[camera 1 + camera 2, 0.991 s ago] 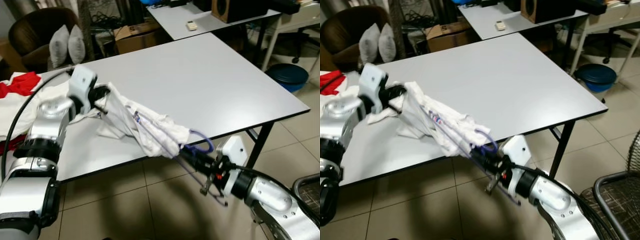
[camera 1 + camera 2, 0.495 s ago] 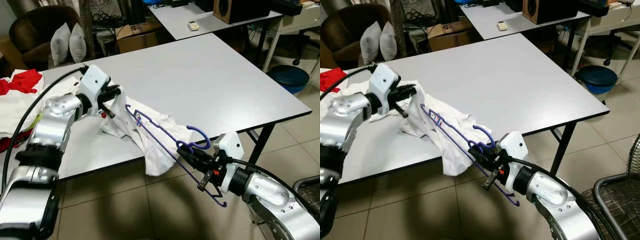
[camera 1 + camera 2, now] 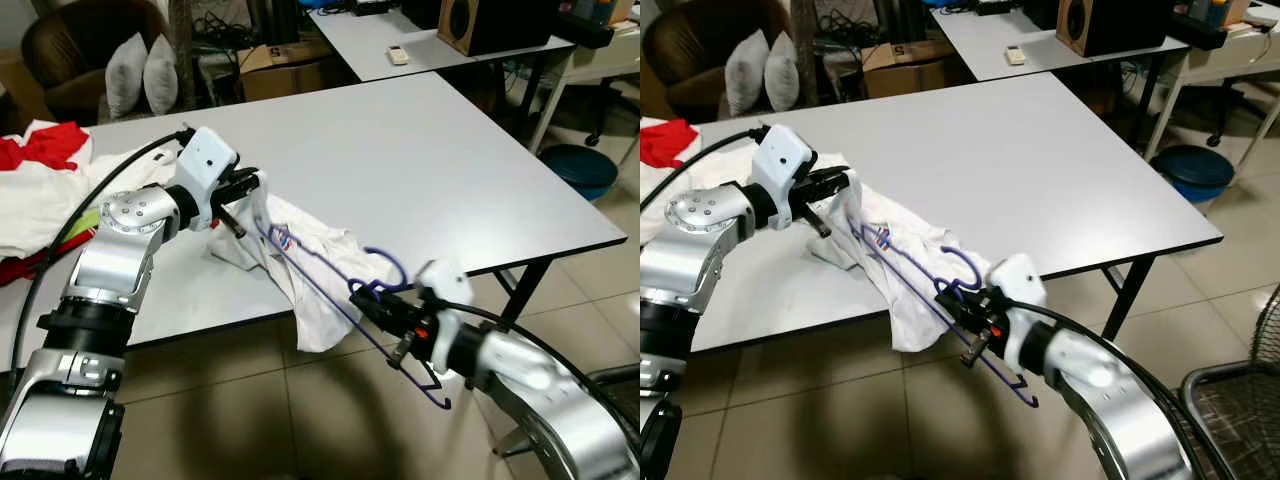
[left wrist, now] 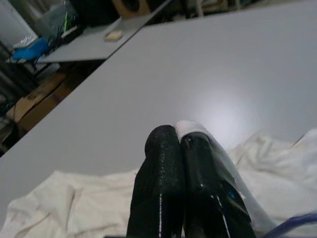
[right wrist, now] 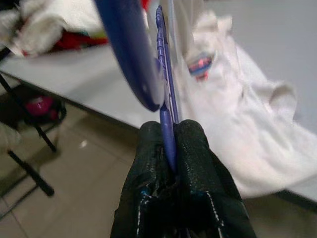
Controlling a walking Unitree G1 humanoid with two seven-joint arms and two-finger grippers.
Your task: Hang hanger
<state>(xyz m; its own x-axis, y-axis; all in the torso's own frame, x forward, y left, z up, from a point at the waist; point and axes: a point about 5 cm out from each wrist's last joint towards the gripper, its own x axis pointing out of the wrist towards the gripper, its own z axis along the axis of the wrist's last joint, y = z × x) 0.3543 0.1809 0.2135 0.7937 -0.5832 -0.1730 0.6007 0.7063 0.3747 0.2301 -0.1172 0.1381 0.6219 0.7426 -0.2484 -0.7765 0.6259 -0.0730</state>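
While the grey desk (image 3: 420, 150) carries a white garment (image 3: 310, 260) that droops over its near edge, the left hand (image 3: 248, 190) is clamped on the cloth's upper end, and the right hand (image 3: 372, 305) grips the blue hanger (image 3: 330, 285) out past the desk edge, beside its hook.

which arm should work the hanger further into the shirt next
Right. The right hand is already shut on the purple hanger near its hook, off the table edge. The left hand is shut on the white shirt, holding its upper end above the table.
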